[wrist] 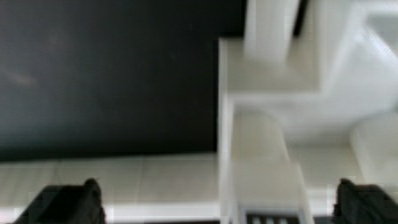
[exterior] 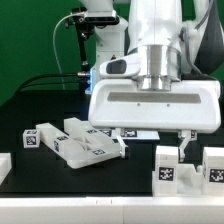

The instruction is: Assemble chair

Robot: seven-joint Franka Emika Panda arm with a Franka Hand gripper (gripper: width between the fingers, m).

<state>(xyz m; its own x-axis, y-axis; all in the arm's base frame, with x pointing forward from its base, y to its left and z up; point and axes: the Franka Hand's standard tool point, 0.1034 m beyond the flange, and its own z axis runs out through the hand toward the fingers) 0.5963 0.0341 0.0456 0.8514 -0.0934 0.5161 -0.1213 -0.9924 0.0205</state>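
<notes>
**A:** What is seen nearest, along the front edge?

**B:** The table [exterior: 110, 182] is ended by a pale strip across the bottom of the exterior view. Just behind it, at lower right, one upright block [exterior: 165, 170] of the chair is stood with its tag faced forward, and a second block [exterior: 213, 165] is stood beside it. A third block [exterior: 3, 165] is cut off by the frame at lower left. Bare black table is found between them at bottom centre.

**B:** Farther back, left of centre, the flat panels [exterior: 88, 142] are laid overlapping, their long axis slanted from upper left to lower right. A small block [exterior: 33, 140] is set just to their left.

**A:** And the pincer?

**B:** In the wrist view the gripper [wrist: 217, 205] is seen spread wide, with nothing clamped. A long bar [wrist: 258, 150] is seen between the dark fingers [wrist: 71, 203], touched by neither, its long axis set crosswise to the line between them.

**A:** Farthest back?

**B:** The arm [exterior: 155, 30] is seen at upper centre.
</notes>
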